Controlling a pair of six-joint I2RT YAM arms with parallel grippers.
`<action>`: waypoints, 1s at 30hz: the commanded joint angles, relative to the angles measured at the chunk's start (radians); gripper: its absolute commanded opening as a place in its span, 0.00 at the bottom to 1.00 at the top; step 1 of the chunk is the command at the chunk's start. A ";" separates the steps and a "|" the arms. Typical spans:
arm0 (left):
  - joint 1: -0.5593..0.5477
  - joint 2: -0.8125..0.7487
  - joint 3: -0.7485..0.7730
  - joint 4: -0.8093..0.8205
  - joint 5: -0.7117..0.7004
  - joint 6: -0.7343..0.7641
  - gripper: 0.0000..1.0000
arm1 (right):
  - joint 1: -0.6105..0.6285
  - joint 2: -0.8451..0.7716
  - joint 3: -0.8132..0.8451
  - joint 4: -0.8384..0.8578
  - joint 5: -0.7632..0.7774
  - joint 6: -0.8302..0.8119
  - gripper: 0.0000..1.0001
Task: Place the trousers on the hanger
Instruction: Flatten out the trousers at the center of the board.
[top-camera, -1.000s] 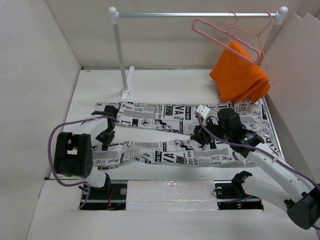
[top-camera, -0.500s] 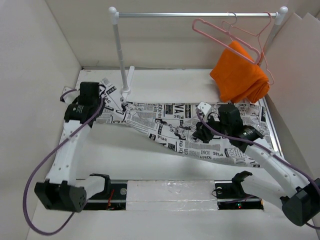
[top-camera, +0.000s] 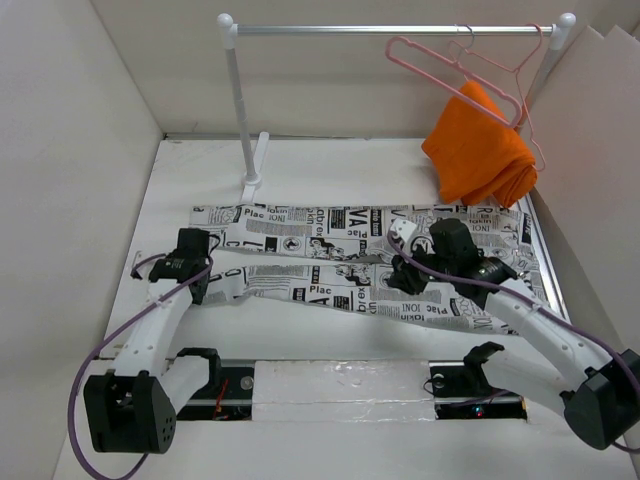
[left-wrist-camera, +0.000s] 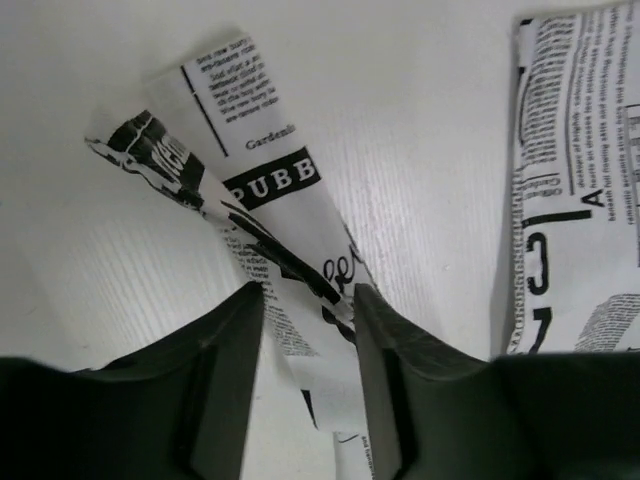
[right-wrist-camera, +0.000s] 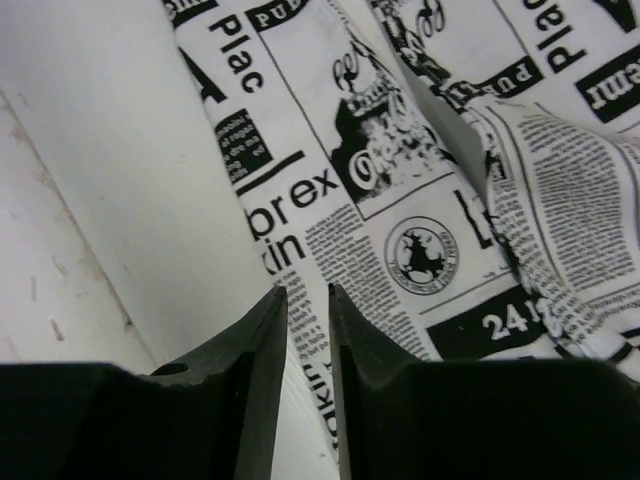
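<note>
1. The trousers (top-camera: 340, 262) lie spread across the tabletop (top-camera: 330, 170), well apart from the hanger (top-camera: 440, 62) on the rail (top-camera: 380, 30).
2. The left fingers (left-wrist-camera: 225, 370) are open over a leg's hem; the right fingers (right-wrist-camera: 250, 370) hover empty above the nearer leg's edge.
3. The step in hand looks like gathering the cloth. Next the legs need bringing together — after getting a grip — then lifting toward the hanger.

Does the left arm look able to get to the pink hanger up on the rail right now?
Probably not. The left gripper is open over the trousers at the near left, while the hanger hangs high at the far right end of the rail, a long diagonal stretch away.
</note>
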 joint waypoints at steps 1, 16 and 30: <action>0.005 -0.026 0.034 0.026 -0.075 0.006 0.40 | 0.046 0.002 -0.010 0.030 -0.026 0.006 0.27; 0.005 0.414 0.493 -0.084 -0.282 0.295 0.02 | 0.215 0.108 0.019 0.076 0.049 0.064 0.40; 0.005 0.093 0.047 0.086 0.155 0.213 0.70 | 0.336 0.250 0.009 0.173 0.166 0.052 0.55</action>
